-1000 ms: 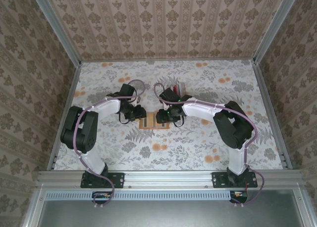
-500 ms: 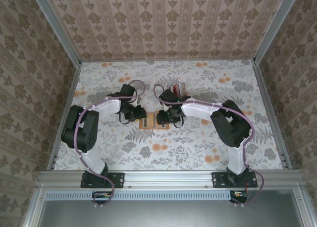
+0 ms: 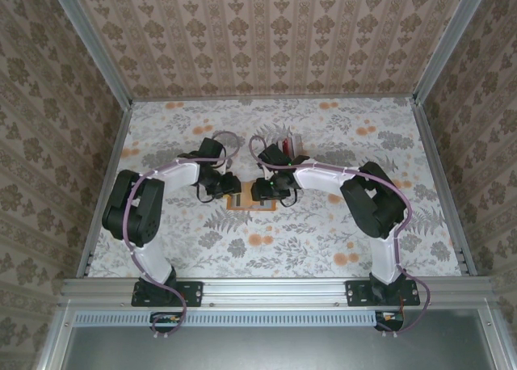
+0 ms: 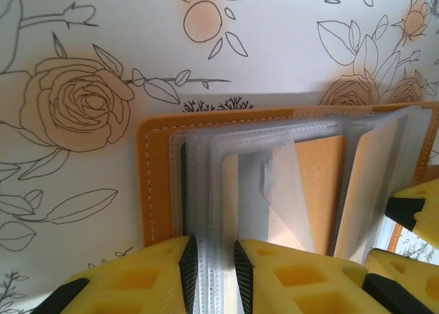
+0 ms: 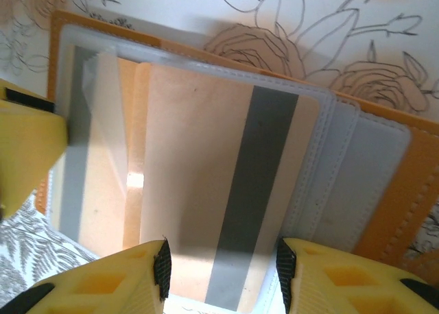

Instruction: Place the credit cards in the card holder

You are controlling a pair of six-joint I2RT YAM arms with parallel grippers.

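**Top external view.** The small flat orange folding card holder [image 3: 245, 202] lies open on the flower-printed table sheet [image 3: 323, 241]. The left gripper [image 3: 227, 186] stands at the card holder's left edge and the right gripper [image 3: 264, 192] at its right edge, the two facing each other across it. A clear rack with red strips [image 3: 287, 145] stands just beyond the card holder, on the right arm's side.

**Left wrist view.** The left gripper [image 4: 214, 273] is part open over a bundle of clear plastic sleeves [image 4: 206, 190] at the near edge of the card holder [image 4: 156, 184]. The other leaves stand fanned up to the right. A yellow finger [image 4: 422, 218] of the right gripper sits at the card holder's right edge.

**Right wrist view.** The right gripper [image 5: 223, 276] pinches a beige plastic card with a grey stripe [image 5: 206, 177] along its length. The card's long axis runs straight away from the fingers, over the sleeves toward the far edge of the card holder [image 5: 405, 190].

**Judgement.** The right arm is the inserting arm, and its push should follow that axis. Whether the card's leading edge sits inside a pocket cannot be told.
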